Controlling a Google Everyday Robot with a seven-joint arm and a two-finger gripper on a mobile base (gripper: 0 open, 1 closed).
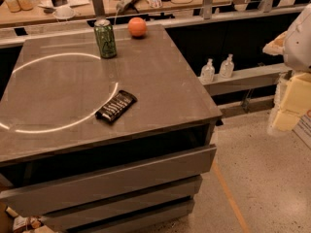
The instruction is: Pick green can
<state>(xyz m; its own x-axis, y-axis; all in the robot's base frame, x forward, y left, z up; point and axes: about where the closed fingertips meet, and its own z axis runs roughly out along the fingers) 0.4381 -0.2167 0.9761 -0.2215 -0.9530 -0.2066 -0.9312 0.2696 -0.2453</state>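
Note:
The green can [105, 38] stands upright near the far edge of the grey table [160, 96]. It is dark green with a silver top and a pale angular logo. A round orange fruit [137, 27] sits just to its right, apart from it. My gripper [290, 101] shows as pale white and yellowish parts at the right edge of the view. It is off the table, far to the right of the can, and holds nothing that I can see.
A dark snack bar in a wrapper [115, 106] lies near the middle of the table. Two small clear bottles [217, 69] stand on a low ledge to the right. A cluttered wooden counter [97, 6] runs behind the table. Speckled floor lies to the right.

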